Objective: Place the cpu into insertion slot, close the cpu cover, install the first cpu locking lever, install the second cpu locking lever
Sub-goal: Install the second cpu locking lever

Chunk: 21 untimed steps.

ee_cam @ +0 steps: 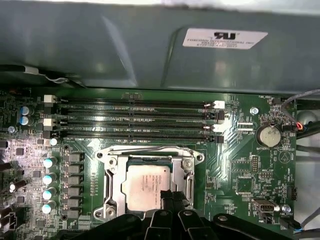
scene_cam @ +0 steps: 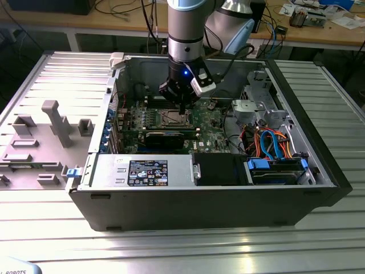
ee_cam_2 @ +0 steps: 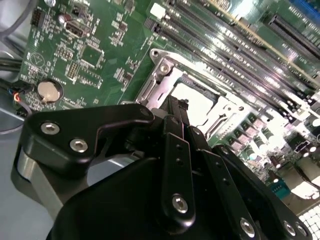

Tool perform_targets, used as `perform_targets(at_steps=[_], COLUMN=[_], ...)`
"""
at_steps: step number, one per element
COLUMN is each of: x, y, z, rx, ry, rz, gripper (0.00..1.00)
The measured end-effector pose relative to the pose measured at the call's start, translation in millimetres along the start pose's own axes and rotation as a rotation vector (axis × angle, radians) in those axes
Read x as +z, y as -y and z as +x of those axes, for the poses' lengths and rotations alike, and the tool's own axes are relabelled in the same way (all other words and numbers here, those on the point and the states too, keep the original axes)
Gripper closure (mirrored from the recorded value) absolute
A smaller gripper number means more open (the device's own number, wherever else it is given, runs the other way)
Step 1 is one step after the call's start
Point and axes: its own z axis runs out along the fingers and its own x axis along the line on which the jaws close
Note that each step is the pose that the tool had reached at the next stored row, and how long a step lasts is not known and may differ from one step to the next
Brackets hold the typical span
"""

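The black end effector (scene_cam: 181, 107) is seen lowered into an opened computer case (scene_cam: 319, 188), its fingertips drawn close together with hardly any gap and poised at the edge of the cpu (ee_cam: 146, 186). Whether the tips actually touch the chip cannot be told; nothing is seen gripped between them. In the second wrist view the slim black fingers (ee_cam_2: 176, 131) are shown narrowing to a point just over the pale chip (ee_cam_2: 196, 105).

The cpu, a small flat square with a matt silver-grey metal top, is seated in the insertion slot (ee_cam: 148, 185), which is set into the green motherboard (ee_cam: 240, 165). It is framed by the cpu cover (ee_cam: 150, 153), a thin plate of shiny stamped metal with a cut-out centre, lying around the chip. Long narrow black memory slots (ee_cam: 135, 117) are ranged beside the socket, and a round silver coin battery (ee_cam: 268, 135) is mounted near one board corner.

The grey steel case is laid on its side on a ribbed aluminium surface (scene_cam: 188, 248). Inside it are held the motherboard, a long black expansion card (scene_cam: 165, 137), a labelled power supply (scene_cam: 145, 171) and blue and orange cables (scene_cam: 271, 142). A grey moulded fixture (scene_cam: 57, 123) is placed on the surface at the exterior view's left.
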Motion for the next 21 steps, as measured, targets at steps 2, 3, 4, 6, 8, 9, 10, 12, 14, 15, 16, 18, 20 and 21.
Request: perform_targets(at_steps=[2,3,4,6,8,9,10,12,14,15,16,18,20,21], x=[-0.1,0.0,0.0,0.0,0.0,0.0,0.0,0.0,-0.4,-1.5,-2.6,-6.7,-7.7,-7.7], y=[4.4,7.2,8.5,8.7,8.8,8.8,8.9,9.0,9.1,9.1,9.0,8.9,8.9,8.9], z=[0.2,0.2,0.2,0.3,0.3,0.3,0.3,0.3,0.3,0.2,0.2,0.0,0.0,0.0], rx=[0.0,0.0,0.0,0.0,0.0,0.0,0.0,0.0,0.0,0.0,0.0,0.0,0.0,0.0], ry=[-0.0001,0.0,0.0001,0.0,-0.0001,-0.0001,-0.0001,-0.0001,-0.0006,-0.0025,-0.0039,-0.0059,-0.0064,-0.0065], rz=[0.0001,0.0,-0.0002,-0.0001,0.0,0.0,0.0,0.0,0.0001,0.0004,0.0003,0.0002,0.0001,0.0004], gripper=[0.89,0.89,0.89,0.89,0.89,0.89,0.89,0.89,0.89,0.89,0.89,0.89,0.89,0.89])
